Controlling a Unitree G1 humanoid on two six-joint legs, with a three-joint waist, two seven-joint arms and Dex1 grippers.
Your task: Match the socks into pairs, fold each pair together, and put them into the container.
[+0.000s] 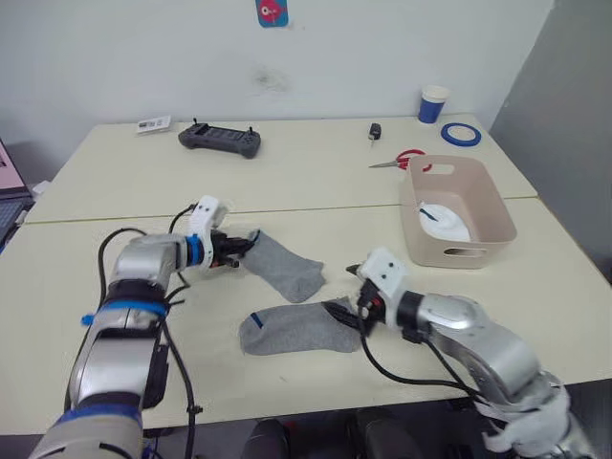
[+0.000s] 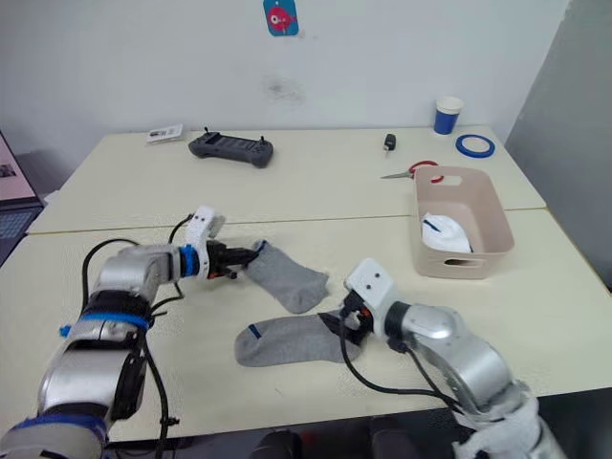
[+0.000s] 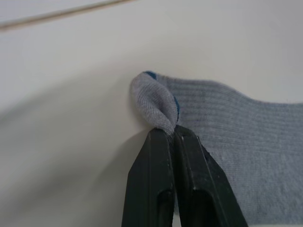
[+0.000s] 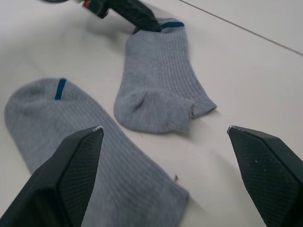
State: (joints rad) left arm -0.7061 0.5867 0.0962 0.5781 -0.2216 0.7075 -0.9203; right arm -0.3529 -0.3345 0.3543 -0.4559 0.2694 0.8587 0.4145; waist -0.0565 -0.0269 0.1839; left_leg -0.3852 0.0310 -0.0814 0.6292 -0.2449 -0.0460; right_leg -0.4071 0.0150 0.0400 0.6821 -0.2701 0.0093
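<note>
Two plain grey ribbed ankle socks lie out on the pale cream worktop [image 1: 316, 182], close to each other but not yet laid one on the other. The farther grey sock [image 1: 283, 267] is caught at its cuff by the left hand [image 1: 247, 247], its black fingers pressed together on a pinch of fabric. The nearer grey sock [image 1: 298, 327] lies flat, and the right hand [image 1: 352, 311] sits at its end with fingers spread wide, gripping nothing.

The pale pinkish-beige plastic tub [image 1: 486, 206] stands well off to the robot's right, and inside it I can see a white bundle with a navy stripe [image 1: 444, 220], which I take for one pair already put away. I see no green socks; whether they lie under the white ones in the tub I cannot tell. So the grey pair is in hand: matching looks settled, while stacking, folding and carrying to the tub are all left to do.

The left wrist view shows the cuff fold bunched between the closed fingertips, with a sliver of blue at the edge. The right wrist view shows a short blue tab on each grey sock and the wide gap between its own fingers, which the head views leave unclear.
</note>
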